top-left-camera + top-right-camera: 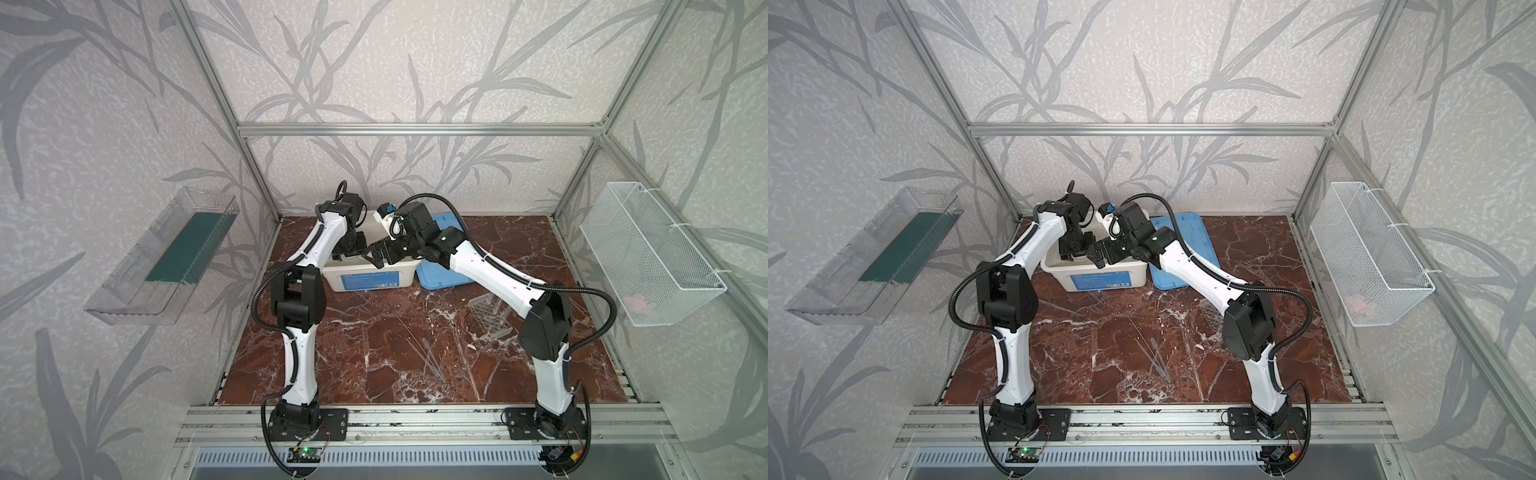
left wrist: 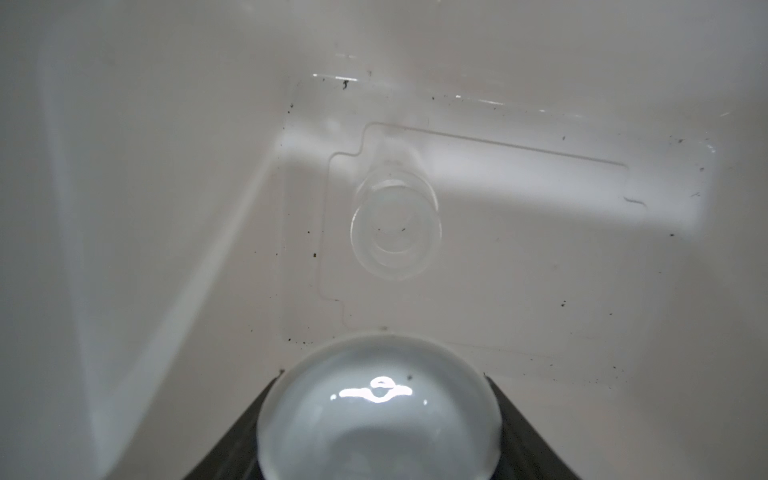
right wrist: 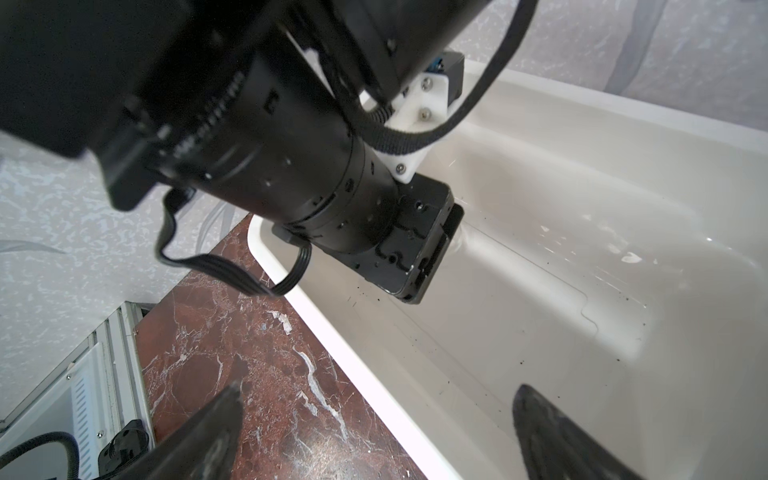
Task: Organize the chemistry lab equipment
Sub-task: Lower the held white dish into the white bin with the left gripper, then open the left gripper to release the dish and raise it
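Left jaws part-closed on dish (image 2: 376, 432) inside tub (image 2: 124, 208); beaker (image 2: 395, 224) lies on tub floor. Right jaws wide, empty, over tub rim. Risk: glossy dish may slip onto beaker.

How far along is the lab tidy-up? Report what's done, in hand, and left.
Done, it seems: the beaker is in the tub. In hand: the left gripper holds the dish high inside the tub, and the right gripper is open at its rim. Left: the rack and pipettes are on the table, and the lid is off.
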